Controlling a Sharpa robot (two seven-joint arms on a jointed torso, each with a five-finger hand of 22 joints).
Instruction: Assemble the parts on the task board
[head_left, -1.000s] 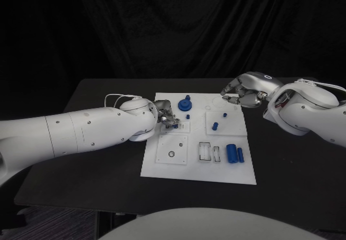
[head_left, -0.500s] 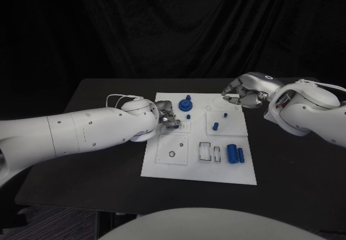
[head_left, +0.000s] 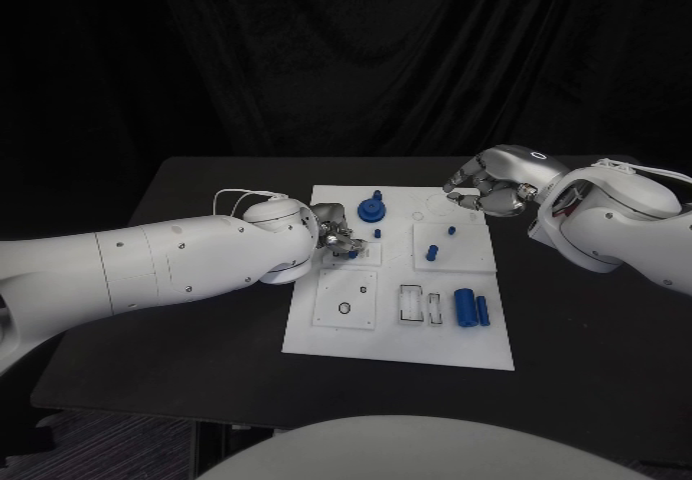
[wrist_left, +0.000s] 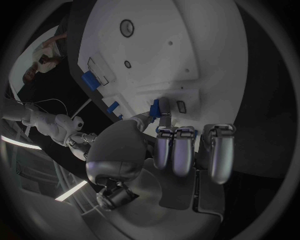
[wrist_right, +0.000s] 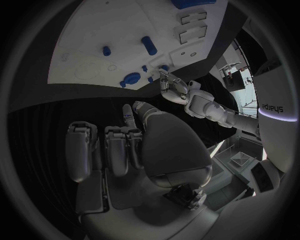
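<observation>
Nothing has visibly shifted: left hand pinches a small blue part upright over the task board, while right hand, curled and holding nothing, hovers farther off.

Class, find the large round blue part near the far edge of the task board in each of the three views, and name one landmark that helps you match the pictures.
Head view: the round blue part stands near the task board's far edge, beyond the left hand.
Left wrist view: I cannot pick it out with certainty.
Right wrist view: it lies near the board's edge closest to the right hand.
Shared landmark: the left hand.
</observation>
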